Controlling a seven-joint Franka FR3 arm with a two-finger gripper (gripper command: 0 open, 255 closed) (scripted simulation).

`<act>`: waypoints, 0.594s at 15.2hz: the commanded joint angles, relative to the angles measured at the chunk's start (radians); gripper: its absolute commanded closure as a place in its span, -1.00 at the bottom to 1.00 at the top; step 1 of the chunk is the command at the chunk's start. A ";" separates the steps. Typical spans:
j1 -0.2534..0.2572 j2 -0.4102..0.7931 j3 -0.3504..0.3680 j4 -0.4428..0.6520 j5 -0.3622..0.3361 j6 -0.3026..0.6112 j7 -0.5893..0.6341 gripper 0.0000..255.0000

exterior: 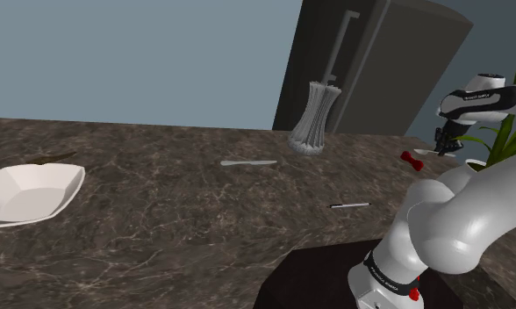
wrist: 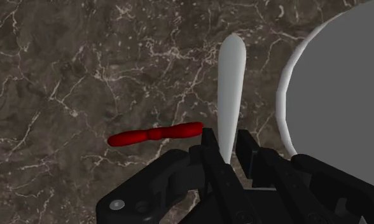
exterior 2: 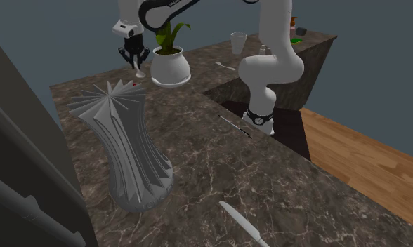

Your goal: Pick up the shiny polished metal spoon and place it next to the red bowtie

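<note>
Holding the pale grey spoon [wrist: 232,89] clenched between the fingers [wrist: 248,146], I judge the gripper [wrist: 228,147] hovers over the desk [wrist: 65,76] just beside the red bowtie [wrist: 155,134] for release; a white pot [wrist: 332,89] crowds the other side.

- Light's soft and even all over, kinda on the dim side; can't pick out one source.
- Dark marble surface [wrist: 65,76] under the end effector [wrist: 225,141] takes no hard shadows, and no glare either.
- Spoon [wrist: 231,83] clasped in the end effector reads flat pale grey, zero sparkle.
- White arm [exterior: 458,228] behind the end effector gets smooth shading, brighter up top, greyer underneath.
- Everything's crisp, no blur, no bending at the edges.
</note>
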 commanded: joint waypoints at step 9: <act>0.414 -0.272 -0.360 0.493 -0.133 -0.172 -0.137 1.00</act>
